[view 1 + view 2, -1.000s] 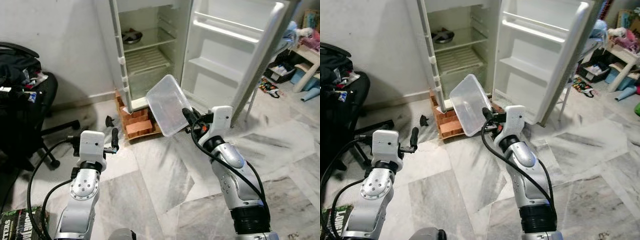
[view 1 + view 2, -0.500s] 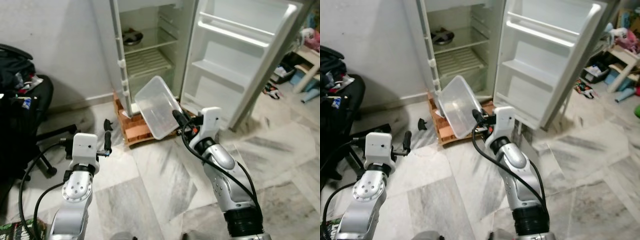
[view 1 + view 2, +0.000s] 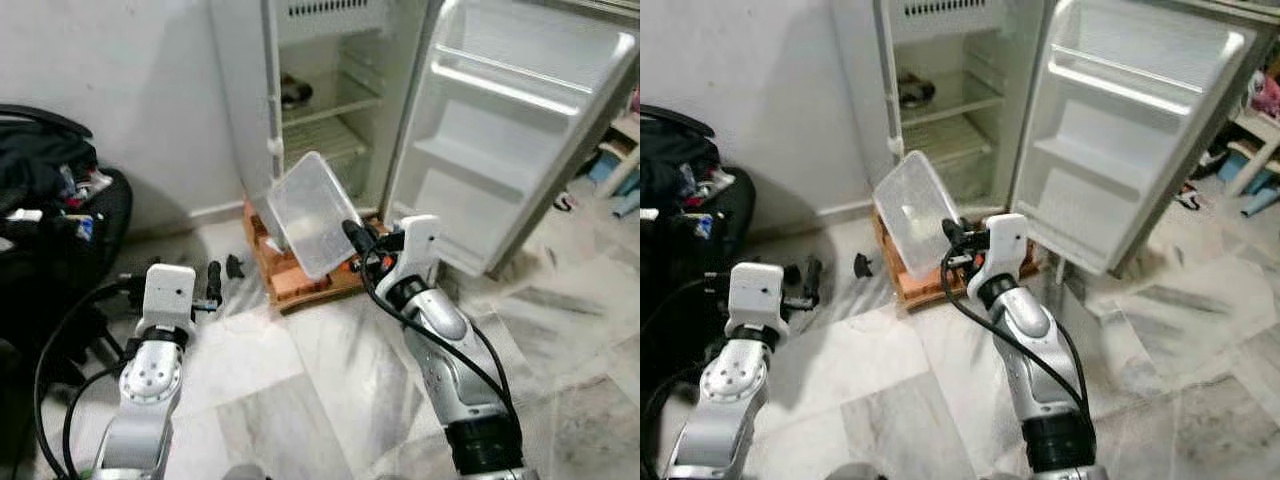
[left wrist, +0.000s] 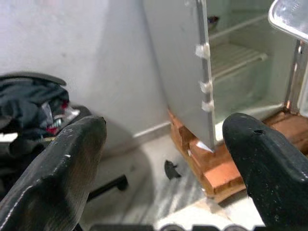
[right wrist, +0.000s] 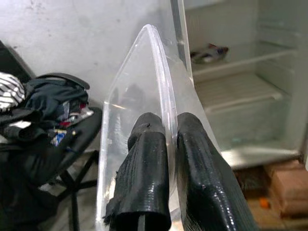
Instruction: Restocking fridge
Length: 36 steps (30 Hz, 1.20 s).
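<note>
My right gripper [image 3: 352, 237] is shut on the rim of a clear plastic container [image 3: 310, 212], which it holds tilted up in front of the fridge. The right wrist view shows both black fingers [image 5: 147, 159] pinching the container's edge [image 5: 161, 91]. The white fridge [image 3: 330, 90] stands open ahead, its door [image 3: 520, 130] swung to the right, with wire shelves and a dark dish [image 3: 295, 93] on an upper shelf. My left gripper [image 3: 213, 283] is held low to the left, open and empty, its fingers [image 4: 72, 159] spread wide in the left wrist view.
The fridge rests on a base of red bricks [image 3: 300, 280]. A black office chair [image 3: 60, 220] piled with clothes stands at the left. A small dark object [image 3: 234, 266] lies on the marble floor by the wall. Clutter sits at the far right [image 3: 620, 170].
The whole view has shifted, so the camera moved; the fridge now looks closer and more central. The container stays in my right gripper, and the left gripper stays open.
</note>
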Motion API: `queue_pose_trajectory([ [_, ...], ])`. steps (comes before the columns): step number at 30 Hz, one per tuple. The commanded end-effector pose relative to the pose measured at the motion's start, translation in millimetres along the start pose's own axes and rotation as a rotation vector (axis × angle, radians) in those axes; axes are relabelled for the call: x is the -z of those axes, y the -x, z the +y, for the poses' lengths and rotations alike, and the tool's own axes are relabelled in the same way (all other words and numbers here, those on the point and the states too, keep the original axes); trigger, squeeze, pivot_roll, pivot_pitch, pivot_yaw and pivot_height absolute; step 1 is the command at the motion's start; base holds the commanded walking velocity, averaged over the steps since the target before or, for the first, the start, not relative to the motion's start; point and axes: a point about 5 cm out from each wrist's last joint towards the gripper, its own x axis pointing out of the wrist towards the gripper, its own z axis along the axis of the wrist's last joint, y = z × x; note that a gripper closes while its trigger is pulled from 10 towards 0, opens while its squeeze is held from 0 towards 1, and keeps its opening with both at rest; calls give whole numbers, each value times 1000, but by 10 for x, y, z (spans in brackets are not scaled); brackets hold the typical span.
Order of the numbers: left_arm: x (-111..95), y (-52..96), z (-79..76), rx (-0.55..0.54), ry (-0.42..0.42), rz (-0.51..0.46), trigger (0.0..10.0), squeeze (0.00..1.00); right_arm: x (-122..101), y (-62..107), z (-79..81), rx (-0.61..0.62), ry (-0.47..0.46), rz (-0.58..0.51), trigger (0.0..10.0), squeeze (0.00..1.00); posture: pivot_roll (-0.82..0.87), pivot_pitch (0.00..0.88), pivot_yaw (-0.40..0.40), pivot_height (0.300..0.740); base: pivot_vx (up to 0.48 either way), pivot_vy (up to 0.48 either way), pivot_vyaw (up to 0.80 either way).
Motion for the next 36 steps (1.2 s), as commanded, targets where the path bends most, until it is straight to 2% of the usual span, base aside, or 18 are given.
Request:
queue_pose_trajectory([
  [1,-43,-10,-85,29,6,-16,10000,0,-46,21,-97,36,16,-15,10000,0,98,79,1,740,480,0,0],
  [36,-83,-18,-122,30,15,-34,10000,0,-47,13,-112,42,25,-16,10000,0,95,83,1,740,464,0,0],
])
